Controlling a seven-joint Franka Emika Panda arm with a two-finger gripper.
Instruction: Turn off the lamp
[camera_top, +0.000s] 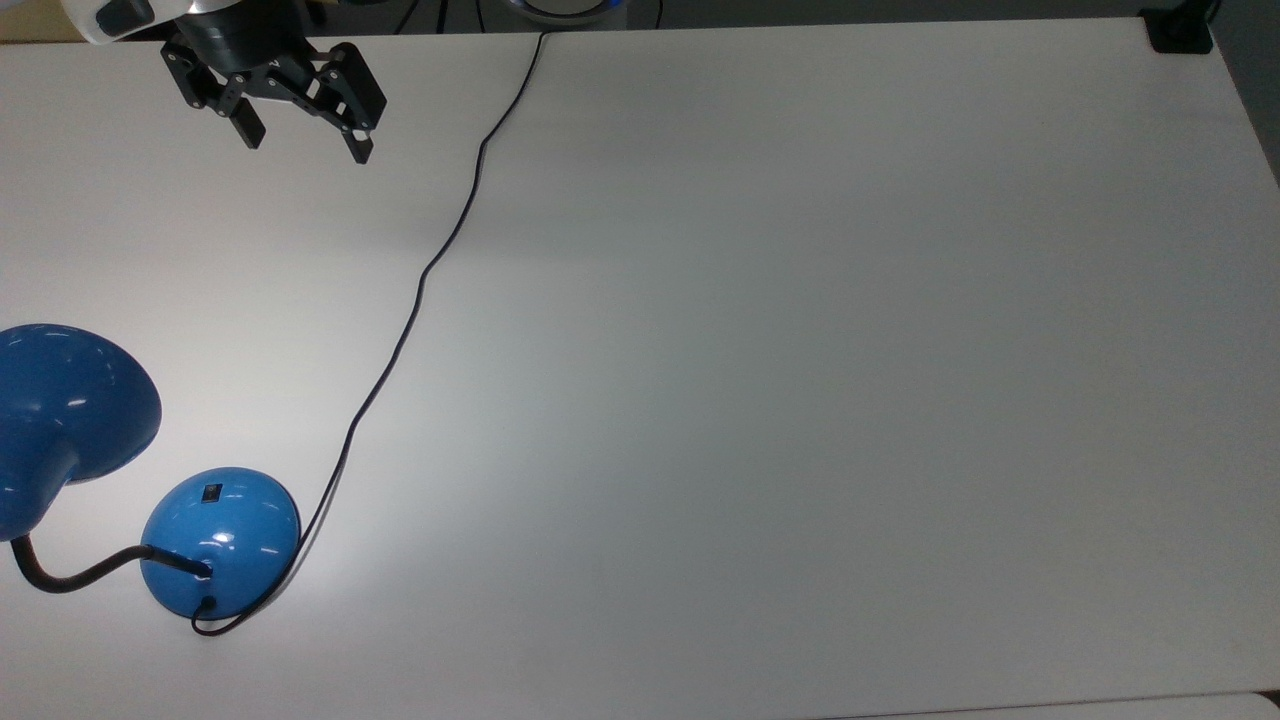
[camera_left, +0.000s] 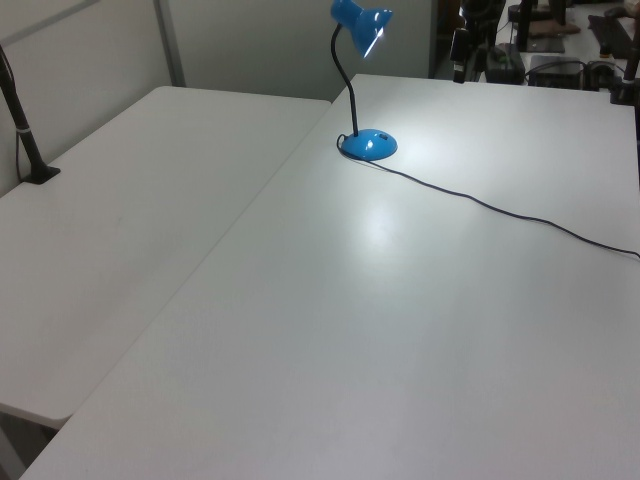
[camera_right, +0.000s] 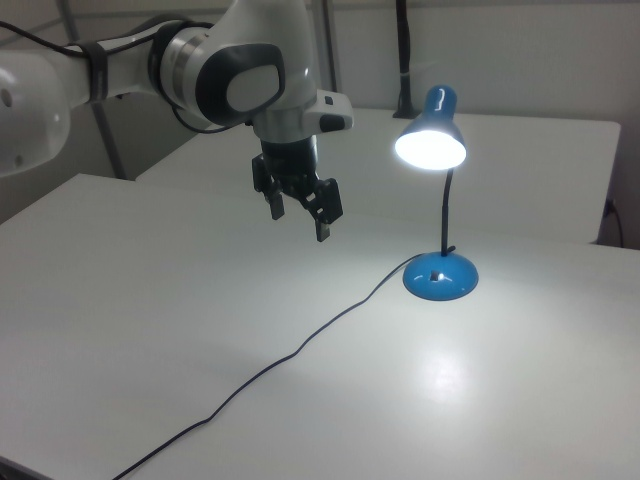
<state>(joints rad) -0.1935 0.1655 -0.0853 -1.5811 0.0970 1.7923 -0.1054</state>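
Lamp lit, gripper raised and clear of it.
The gripper (camera_top: 304, 140) hung at the top view's upper left with its fingers spread wide and holding nothing. The lamp (camera_top: 220, 540) stood at the top view's lower left on the table (camera_top: 800, 400), its shade (camera_right: 431, 137) glowing, its cord (camera_top: 420, 280) trailing to the upper edge.

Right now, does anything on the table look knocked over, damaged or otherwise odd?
Nothing stands out. The lamp stands upright and lit, its cord trails loosely across the table, and the open gripper hangs apart from both.
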